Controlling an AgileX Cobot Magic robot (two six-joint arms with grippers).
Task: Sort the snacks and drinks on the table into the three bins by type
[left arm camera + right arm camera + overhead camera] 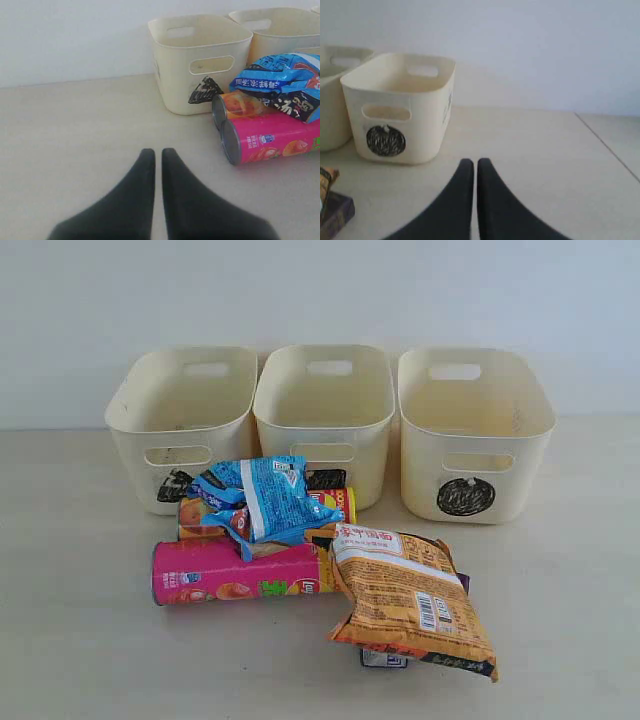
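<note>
On the table [80, 640] stand the triangle bin [130, 445], middle bin [372, 455] and circle bin [522, 475] in a row; before them lie the pink can [235, 575], the barcoded orange bag [410, 600], and the blue bag [262, 495] with Chinese print, resting on the yellow-orange can [240, 105]. The left gripper [157, 152] and right gripper [471, 162] are both pressed together, empty.

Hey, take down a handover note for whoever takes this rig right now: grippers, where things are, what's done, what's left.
Left gripper: shut, empty. Right gripper: shut, empty.
Everything is piled on the table before the triangle bin, middle bin and circle bin. The blue bag lies on the yellow can, with the pink can in front. The orange bag mostly covers the white carton and purple carton.
Done: nothing shows in any bin.
Left: all six items.
</note>
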